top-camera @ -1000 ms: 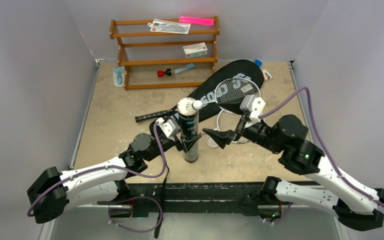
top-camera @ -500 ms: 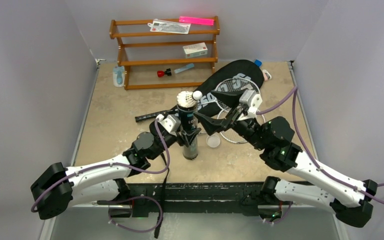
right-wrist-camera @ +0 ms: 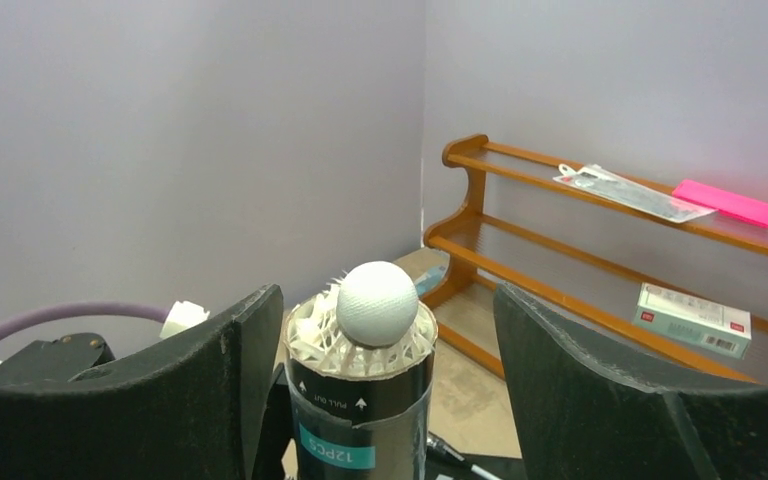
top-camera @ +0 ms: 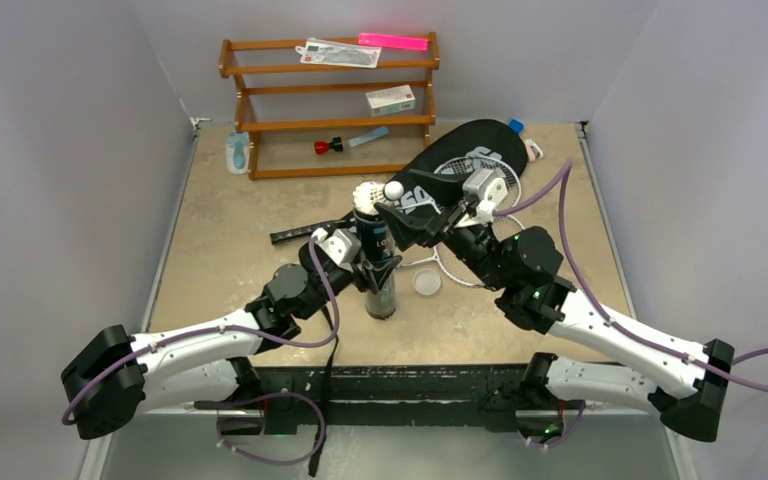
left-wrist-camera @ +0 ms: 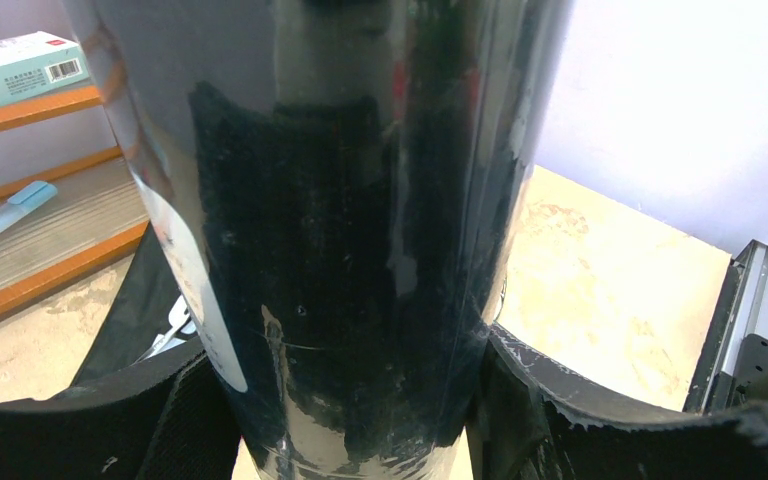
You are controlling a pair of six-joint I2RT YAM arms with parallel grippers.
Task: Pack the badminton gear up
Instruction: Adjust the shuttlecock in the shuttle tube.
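Note:
A dark cylindrical tube point(top-camera: 380, 275) stands upright on the table. My left gripper point(top-camera: 368, 272) is shut around its middle; in the left wrist view the tube point(left-wrist-camera: 340, 230) fills the gap between both pads. A white feather shuttlecock point(top-camera: 372, 195) sits in the tube's open top, cork up. My right gripper point(top-camera: 398, 196) is open, one finger on each side of the shuttlecock point(right-wrist-camera: 377, 303) and the tube's rim point(right-wrist-camera: 360, 385), touching neither. The black CROSSWAY bag point(top-camera: 457, 150) lies behind, with a silver racket head point(top-camera: 503, 188) on it. A black handle point(top-camera: 295, 234) sticks out to the left.
A brown wooden rack point(top-camera: 330, 122) stands at the back with a white box point(top-camera: 391, 99), a pink strip point(top-camera: 393, 41) and a small red object point(top-camera: 327, 146). A small round clear lid point(top-camera: 426, 283) lies right of the tube. Grey walls close three sides.
My right arm has swung left and away from me, bringing its open gripper from right of the tube to around the shuttlecock at the top. The left gripper and tube shifted slightly.

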